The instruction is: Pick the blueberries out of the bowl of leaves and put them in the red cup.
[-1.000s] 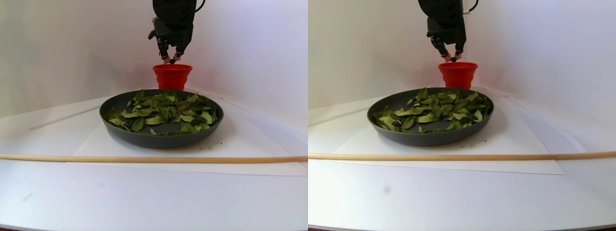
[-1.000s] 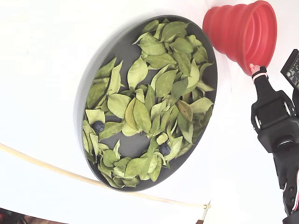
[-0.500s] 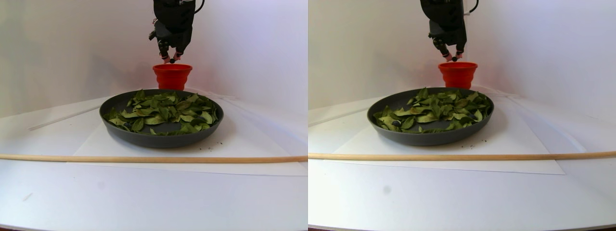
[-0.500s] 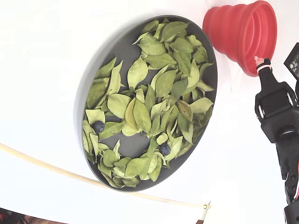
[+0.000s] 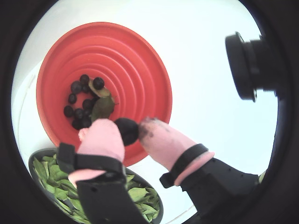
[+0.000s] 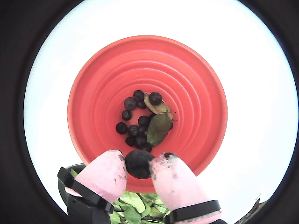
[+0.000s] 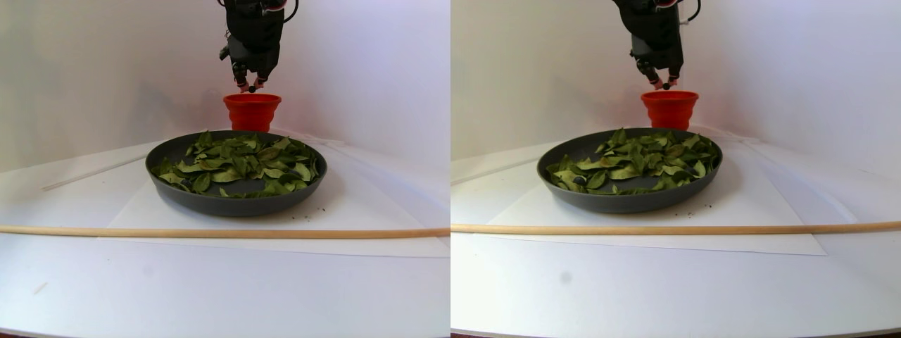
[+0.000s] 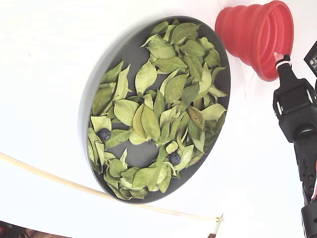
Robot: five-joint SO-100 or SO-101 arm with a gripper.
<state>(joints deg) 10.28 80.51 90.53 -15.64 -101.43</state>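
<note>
The hand [image 6: 139,164] pinches one blueberry [image 6: 138,163] between its pink fingertips [image 6: 106,173], just over the near rim of the red cup [image 6: 187,93]. It should go a bit more toward the middle, then let go, so the berry lands with the other berries [image 6: 133,116] inside. The bowl [image 8: 119,59] of leaves [image 8: 148,119] sits near the cup on the white desk [image 7: 211,296]. A wooden stick [image 7: 211,232] lies across the desk's front, and a plain white wall [image 7: 84,70] stands behind.
</note>
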